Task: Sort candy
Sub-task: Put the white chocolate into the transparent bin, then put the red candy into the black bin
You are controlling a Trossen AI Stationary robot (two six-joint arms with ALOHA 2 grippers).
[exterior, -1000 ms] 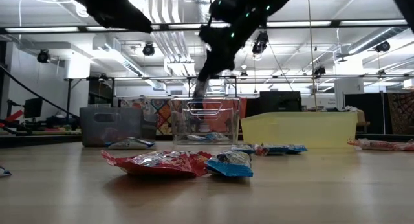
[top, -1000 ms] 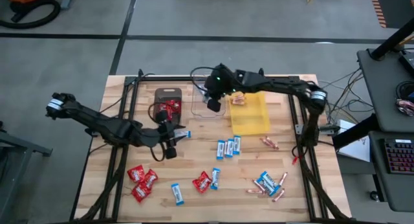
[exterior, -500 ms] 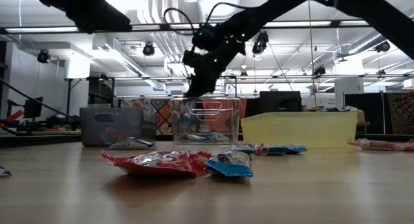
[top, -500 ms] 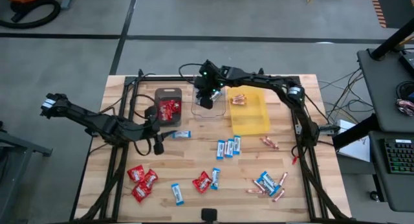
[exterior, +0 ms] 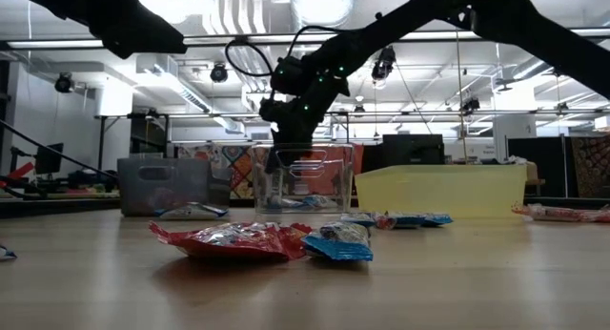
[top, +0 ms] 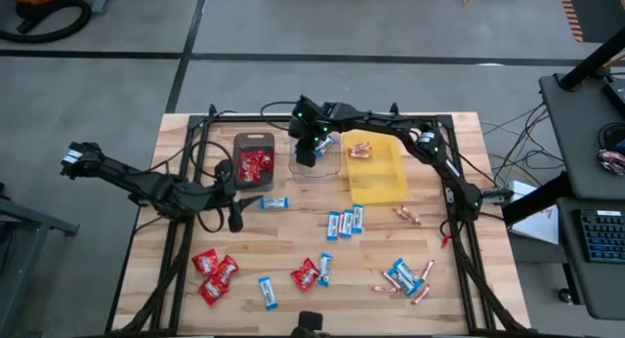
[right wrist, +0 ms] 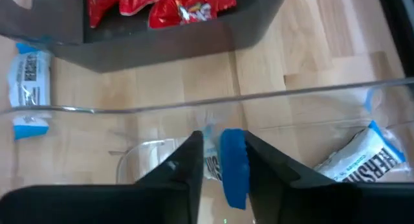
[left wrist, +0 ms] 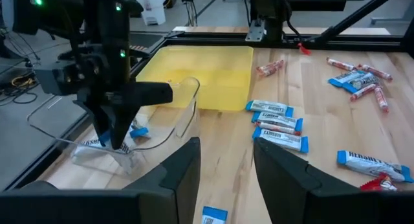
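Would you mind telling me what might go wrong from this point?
The right gripper holds a blue-and-white bar over the clear tray; released near the rim, the bar could fall outside. The left gripper hovers open near another bar by the dark tray and might nudge it.

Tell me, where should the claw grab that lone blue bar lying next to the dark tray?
Probably across the narrow middle of the blue bar, coming straight down from above. It lies flat on the table, apart from other candy, with its long sides free. The left claw is nearest and open; the dark tray sits just behind it.
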